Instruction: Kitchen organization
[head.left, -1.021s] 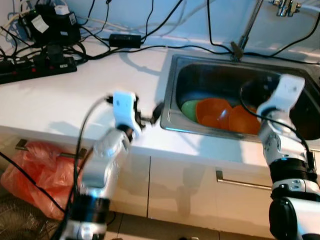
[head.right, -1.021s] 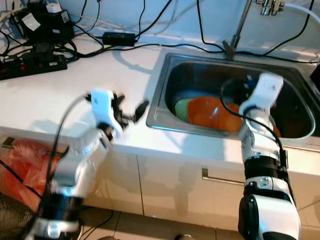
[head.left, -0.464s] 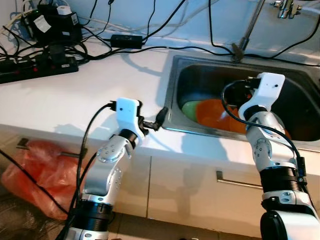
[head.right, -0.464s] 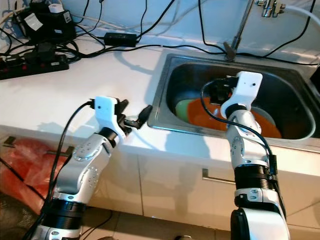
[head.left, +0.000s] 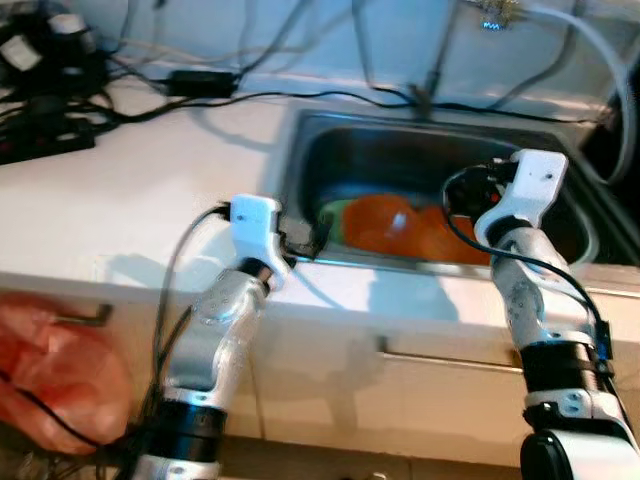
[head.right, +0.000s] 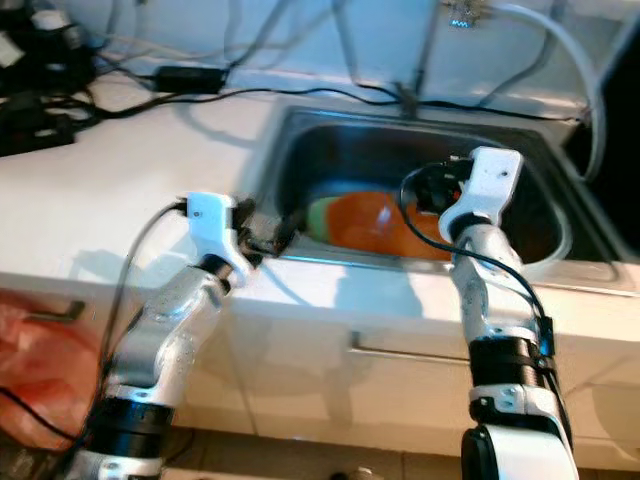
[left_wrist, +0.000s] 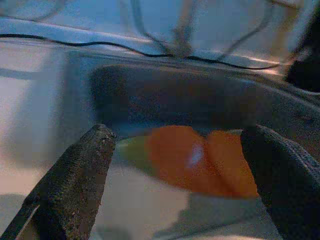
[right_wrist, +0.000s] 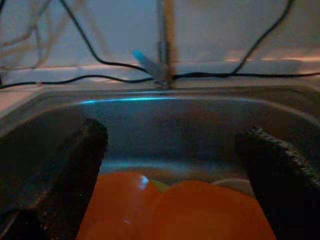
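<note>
sink (head.left: 330, 150): set in counter (head.left: 120, 220), right of cables (head.left: 60, 70)
bowls (head.left: 400, 225): in sink, ahead of both spread finger pairs
left gripper (head.left: 305, 238): at sink's near-left rim
right gripper (head.left: 462, 190): over sink, fingers above bowls
faucet (right_wrist: 162, 45): behind sink, beyond fingers

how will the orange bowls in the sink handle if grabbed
The orange bowls look like thin glossy plastic, so probably light and stiff. They overlap in the sink, so lifting one may drag another. Their shine suggests a slippery grip.

Black cables (head.left: 205, 83) (countertop (head.left: 120, 190))
</note>
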